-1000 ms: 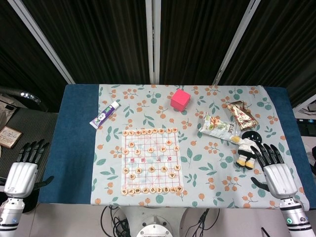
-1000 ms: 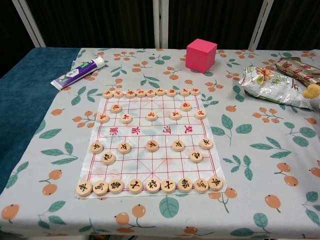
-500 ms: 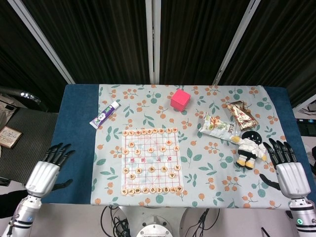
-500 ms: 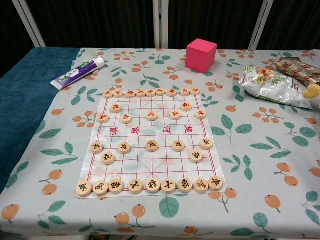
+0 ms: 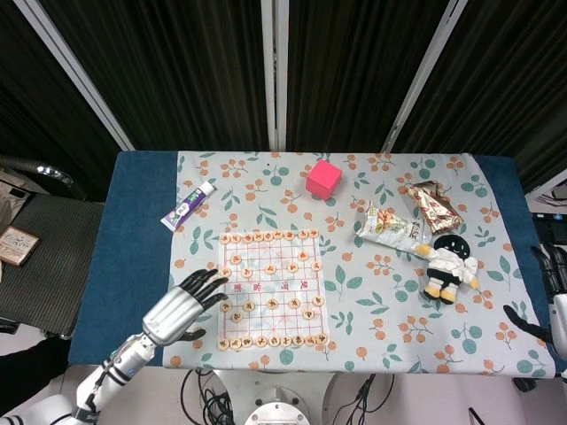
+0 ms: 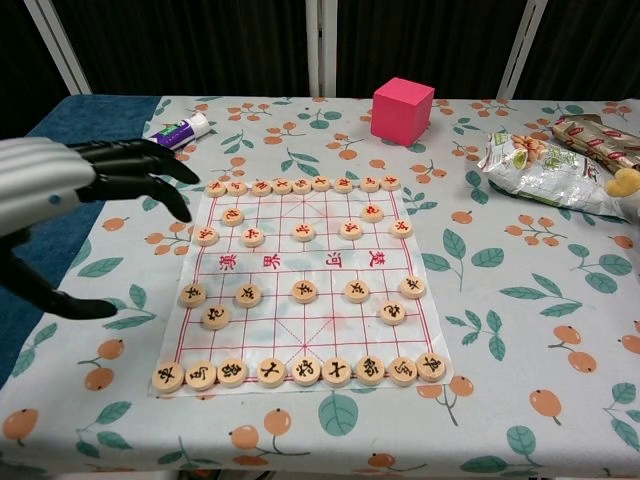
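Note:
A paper Chinese chess board (image 5: pixel 271 288) (image 6: pixel 304 283) lies mid-table with round wooden pieces (image 6: pixel 304 291) set on it. My left hand (image 5: pixel 181 307) (image 6: pixel 75 190) hovers open just off the board's left edge, fingers spread and pointing toward the board, holding nothing. My right hand (image 5: pixel 549 297) is only partly visible at the right edge of the head view, off the table's right side, its fingers apart and empty. The nearest thing to it is a small plush doll (image 5: pixel 446 264).
A pink cube (image 5: pixel 323 179) (image 6: pixel 402 111) stands behind the board. A toothpaste tube (image 5: pixel 187 205) (image 6: pixel 181 128) lies at the back left. Two snack packets (image 5: pixel 392 227) (image 5: pixel 433 206) lie at the right, by the doll. A floral cloth (image 5: pixel 354 328) covers the blue table (image 5: pixel 133 239).
My left hand has swung in from beside the table to the board's left edge, entering the chest view. My right hand has drawn back to the right, away from the doll.

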Controlling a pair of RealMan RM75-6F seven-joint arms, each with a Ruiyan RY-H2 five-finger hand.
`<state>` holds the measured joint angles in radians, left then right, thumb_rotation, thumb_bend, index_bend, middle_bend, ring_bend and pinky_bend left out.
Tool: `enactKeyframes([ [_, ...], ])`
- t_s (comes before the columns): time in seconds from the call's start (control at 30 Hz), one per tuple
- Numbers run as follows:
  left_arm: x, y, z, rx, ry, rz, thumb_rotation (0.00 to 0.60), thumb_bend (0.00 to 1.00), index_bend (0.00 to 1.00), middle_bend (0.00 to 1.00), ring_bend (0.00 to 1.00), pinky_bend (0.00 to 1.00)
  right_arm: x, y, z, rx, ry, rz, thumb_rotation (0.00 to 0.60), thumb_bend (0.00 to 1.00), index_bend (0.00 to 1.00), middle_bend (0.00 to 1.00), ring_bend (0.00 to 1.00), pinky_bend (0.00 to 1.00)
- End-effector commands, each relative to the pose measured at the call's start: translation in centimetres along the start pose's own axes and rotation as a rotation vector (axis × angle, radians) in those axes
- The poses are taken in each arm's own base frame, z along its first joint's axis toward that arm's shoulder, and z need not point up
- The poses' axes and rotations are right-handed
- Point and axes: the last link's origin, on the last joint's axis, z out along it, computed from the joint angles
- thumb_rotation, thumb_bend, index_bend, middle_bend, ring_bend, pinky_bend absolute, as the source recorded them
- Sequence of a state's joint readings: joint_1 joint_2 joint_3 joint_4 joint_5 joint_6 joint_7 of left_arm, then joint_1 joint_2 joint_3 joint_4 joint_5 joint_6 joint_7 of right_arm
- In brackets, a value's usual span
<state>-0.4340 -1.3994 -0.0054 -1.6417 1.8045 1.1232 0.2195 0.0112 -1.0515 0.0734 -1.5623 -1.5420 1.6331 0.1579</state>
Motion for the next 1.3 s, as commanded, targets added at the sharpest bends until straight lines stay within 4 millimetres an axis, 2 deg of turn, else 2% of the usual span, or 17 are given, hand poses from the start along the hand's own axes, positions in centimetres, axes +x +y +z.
enactKeyframes([
  [0.03,-1.1,0.5,1.4,-0.036,-0.028,0.046,0.6,0.14,0.28,0.1,0.0,0.13,0.2,0.3,0.0,-0.006,0.007,0.002,0.6,0.07,0.0,0.0,0.0,0.0],
  [0.47,-3.2,1.0,4.3,-0.131,-0.062,0.234,0.6,0.14,0.33,0.11,0.0,0.13,1.5,1.0,0.0,-0.025,0.052,0.035,0.6,0.07,0.0,0.0,0.0,0.0],
  [0.77,-5.2,1.1,4.3,-0.167,-0.105,0.274,0.6,0.15,0.35,0.11,0.0,0.13,1.0,1.4,0.0,-0.038,0.028,0.039,0.6,0.07,0.0,0.0,0.0,0.0],
  [1.3,-5.5,1.0,4.5,-0.178,-0.102,0.286,0.6,0.15,0.41,0.11,0.0,0.13,0.5,1.5,-0.1,-0.052,0.007,0.028,0.6,0.07,0.0,0.0,0.0,0.0],
])
